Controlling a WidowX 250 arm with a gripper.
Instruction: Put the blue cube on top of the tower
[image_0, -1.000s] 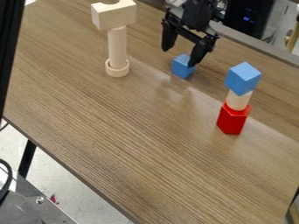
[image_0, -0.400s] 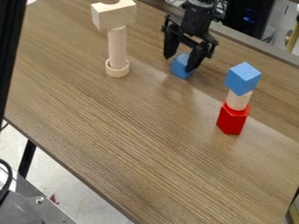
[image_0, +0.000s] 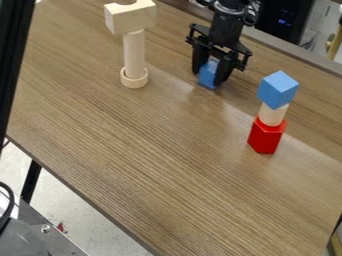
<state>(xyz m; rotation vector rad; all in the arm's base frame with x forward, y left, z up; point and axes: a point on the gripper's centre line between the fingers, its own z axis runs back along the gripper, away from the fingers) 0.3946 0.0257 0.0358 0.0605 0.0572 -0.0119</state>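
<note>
Two blue cubes at the same wooden table (image_0: 147, 175). Toward the far edge, a little to the right of the middle: the loose cube (image_0: 208, 83), on the table top, between the two towers and apart from both. Above this cube and around its sides: the gripper (image_0: 208, 78), directed downward and covering the cube in part. Open, or closed on the cube: not possible to tell with certainty.

Nearer and to the right of the loose cube, one upright tower, in three pieces: at the bottom the red block (image_0: 266, 138), on it the pale cylinder (image_0: 272, 115), and at the top the other blue cube (image_0: 278, 90).

To the left of the gripper, one more tower, of pale wood: at the foot the ring (image_0: 134, 82), in it the upright post (image_0: 135, 52), and on the post the block with a hollow in its top (image_0: 130, 20).
</note>
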